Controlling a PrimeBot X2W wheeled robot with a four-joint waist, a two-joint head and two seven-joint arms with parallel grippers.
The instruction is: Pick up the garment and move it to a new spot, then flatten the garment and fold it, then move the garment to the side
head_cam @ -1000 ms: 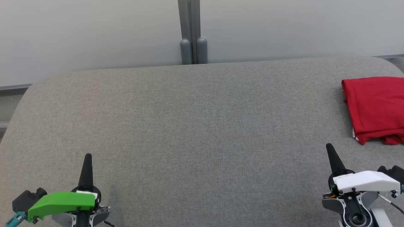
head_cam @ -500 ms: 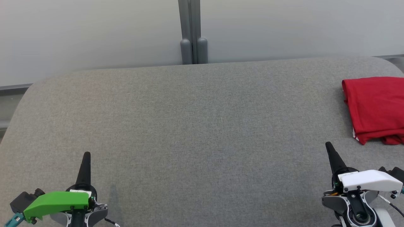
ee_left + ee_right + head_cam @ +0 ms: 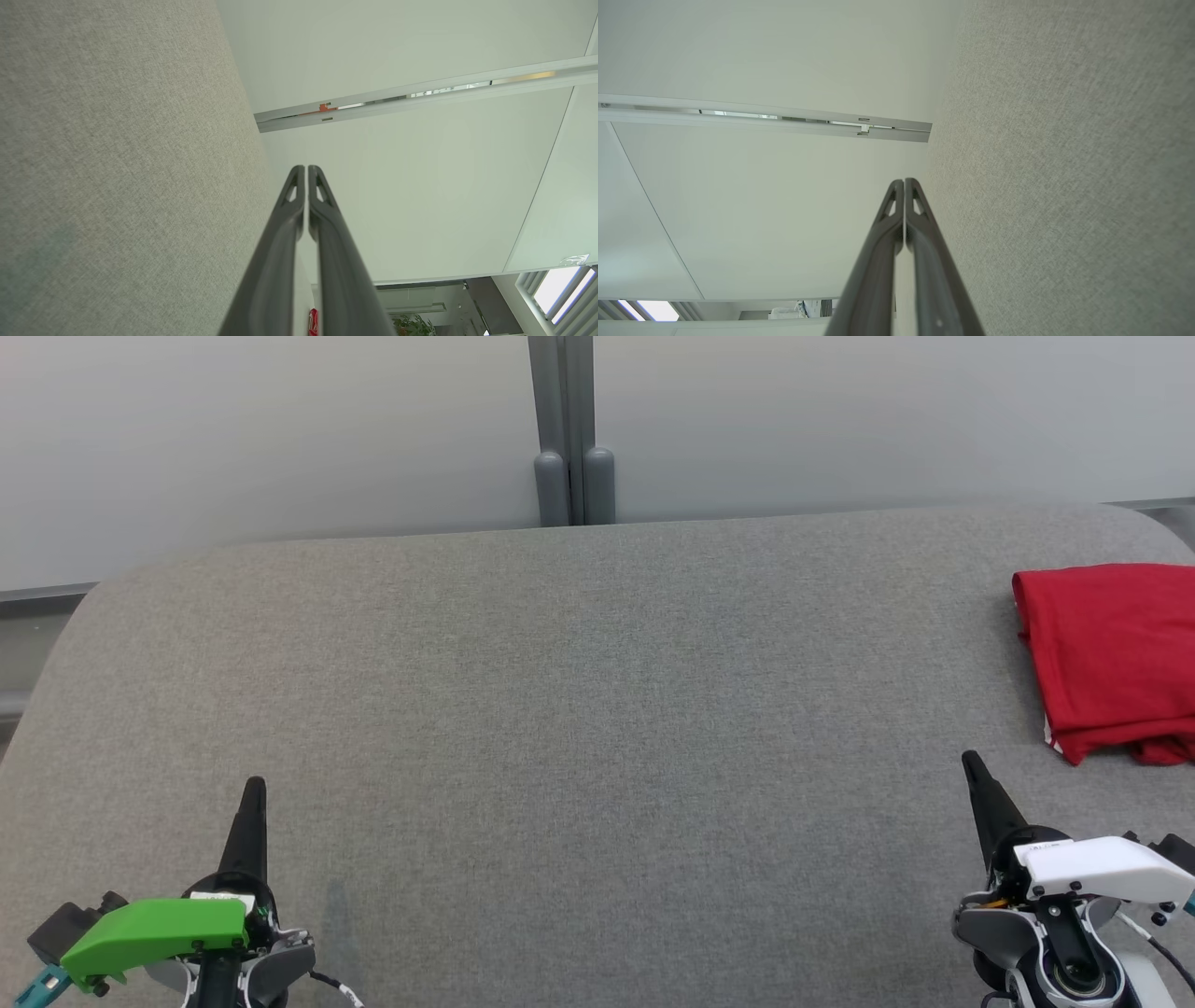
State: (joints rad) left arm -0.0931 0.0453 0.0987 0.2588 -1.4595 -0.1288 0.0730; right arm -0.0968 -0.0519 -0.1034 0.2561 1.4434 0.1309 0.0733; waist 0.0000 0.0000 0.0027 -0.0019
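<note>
1. You are looking at a red garment [image 3: 1111,653] that is lying folded into a roughly square-cornered pad. Its top is lying smooth, and its near edge is bunching into soft rumples. A small white patch [image 3: 1047,737] is peeking out at its near left corner.
2. The garment is sitting at the far right of the surface [image 3: 579,709], and the right edge of the head view is cutting it off. It is lying just beyond the right gripper [image 3: 971,761] and apart from it.
3. The surface is showing as a wide grey woven fabric with rounded far corners, and it is lying flat and smooth.
4. Behind it, pale wall panels [image 3: 280,429] are running across the room, and a grey post [image 3: 565,429] is standing between them at the middle.
5. The garment's straight, tidy edge is facing the wall and its rumpled edge is facing the robot. Its left edge is running from near to far, leaning slightly to the right toward the near end. You cannot judge its long axis, because its right part is falling outside the picture.
6. The left gripper [image 3: 254,789] is hovering at the lower left with its fingers pressed together on nothing. The right gripper's fingers are likewise pressed together and holding nothing. Both are pointing toward the wall.
</note>
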